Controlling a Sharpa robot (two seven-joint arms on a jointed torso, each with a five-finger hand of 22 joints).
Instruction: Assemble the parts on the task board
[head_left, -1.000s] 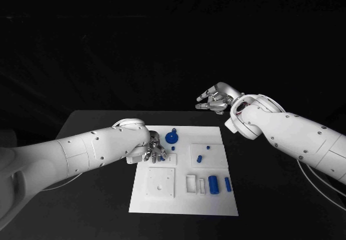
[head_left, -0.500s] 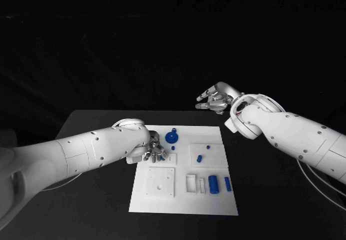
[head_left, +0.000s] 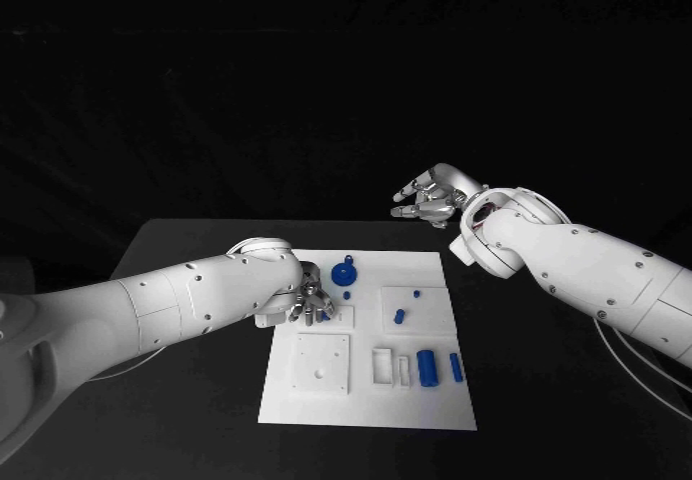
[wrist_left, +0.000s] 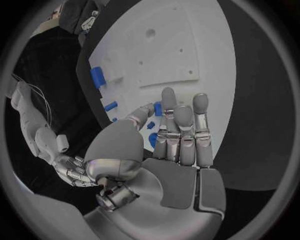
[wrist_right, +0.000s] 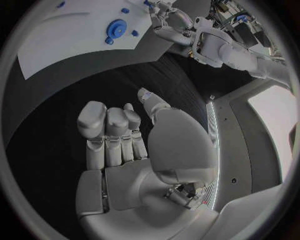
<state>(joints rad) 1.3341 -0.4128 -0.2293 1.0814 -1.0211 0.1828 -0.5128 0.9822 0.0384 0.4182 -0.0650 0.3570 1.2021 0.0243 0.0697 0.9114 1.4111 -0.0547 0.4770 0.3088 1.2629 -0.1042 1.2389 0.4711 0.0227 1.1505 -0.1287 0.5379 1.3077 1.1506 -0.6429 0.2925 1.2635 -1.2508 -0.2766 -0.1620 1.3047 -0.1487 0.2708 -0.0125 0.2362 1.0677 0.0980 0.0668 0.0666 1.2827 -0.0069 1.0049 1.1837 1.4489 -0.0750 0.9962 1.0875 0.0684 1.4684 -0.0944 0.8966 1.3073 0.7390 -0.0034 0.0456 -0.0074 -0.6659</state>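
At the centre of the head view, the white task board (head_left: 368, 400) lies on the black table (head_left: 188, 250). Over the board's upper left edge, the left hand (head_left: 306, 303) reaches down, fingers close together; its fingertips seem to touch a small blue part (wrist_left: 157, 109), though whether they grip it I cannot tell. Right of that hand sits a round blue part (head_left: 343, 273), with blue cylinders (head_left: 427, 367) at lower right. Above the board's upper right corner, the right hand (head_left: 433, 200) hovers, fingers loosely curled, holding nothing.
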